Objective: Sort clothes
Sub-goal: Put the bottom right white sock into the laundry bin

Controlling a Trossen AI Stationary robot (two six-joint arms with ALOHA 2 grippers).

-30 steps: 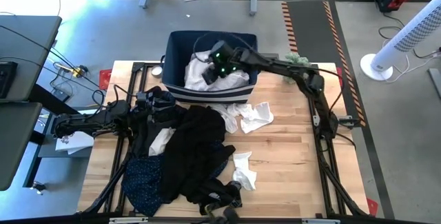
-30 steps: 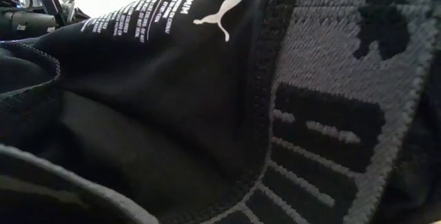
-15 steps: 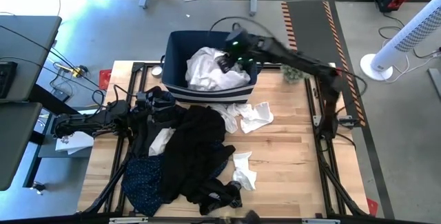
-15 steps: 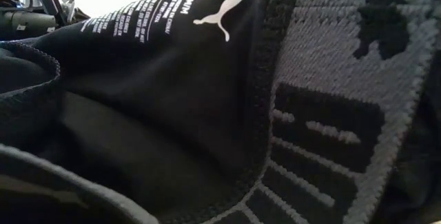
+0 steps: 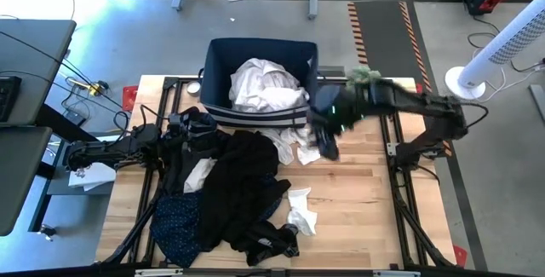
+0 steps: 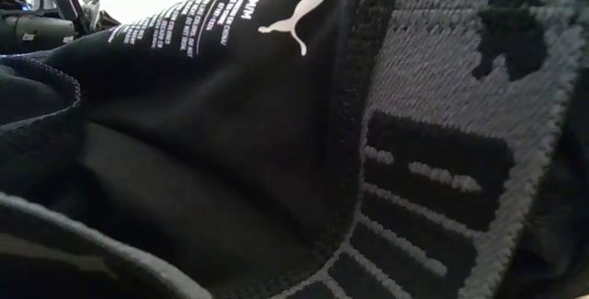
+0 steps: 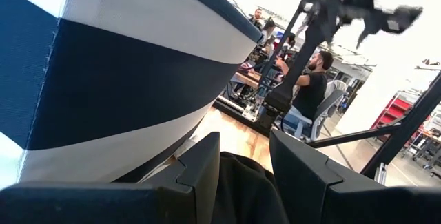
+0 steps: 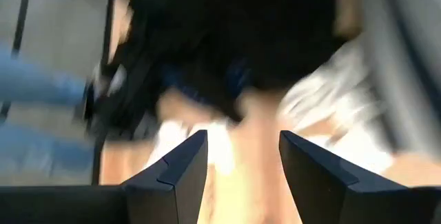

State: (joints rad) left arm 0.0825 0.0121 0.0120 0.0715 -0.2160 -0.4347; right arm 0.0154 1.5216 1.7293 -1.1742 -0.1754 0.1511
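Observation:
A heap of black garments lies across the middle of the table, with a navy speckled garment at its near left. White garments lie on the wood and beside the bin. More white clothes fill the navy striped bin. My left gripper lies low at the heap's far left edge, with black cloth between its fingers. My right gripper, blurred, hangs open and empty over the white garment right of the bin. My left gripper has an edge of the black heap between its two fingers. It comes in level from the table's left and points toward the bin. The cloth bulges up in the gap and the rest lies slack on the table. One layer or several, I cannot tell.
A black garment with white print and a grey knit band fills the low view. A green object sits at the table's far right. Bare wood lies right of the heap. People sit in the room beyond.
My right gripper has left the white clothes in the bin. It has swung toward the table's right edge, then toward the near edge and down, and now hangs beside the bin over the white garment on the table. The white pile in the bin now shows uncovered.

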